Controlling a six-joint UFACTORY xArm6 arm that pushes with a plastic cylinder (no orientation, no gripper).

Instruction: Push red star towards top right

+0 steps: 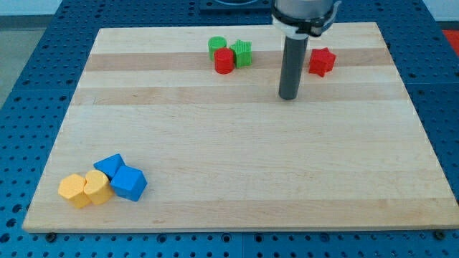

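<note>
The red star (322, 61) lies near the view's top, right of centre, on the wooden board (237, 179). My tip (289, 96) is the lower end of the dark rod. It stands to the left of and below the red star, a short gap apart from it, not touching. Further left at the view's top sits a tight group: a green cylinder (216, 46), a red cylinder (224, 61) and a green star-like block (242, 53).
At the view's bottom left sits a cluster: a yellow block (74, 190), a second yellow block (98, 187), a blue triangle-like block (109, 165) and a blue cube (130, 183). A blue perforated table surrounds the board.
</note>
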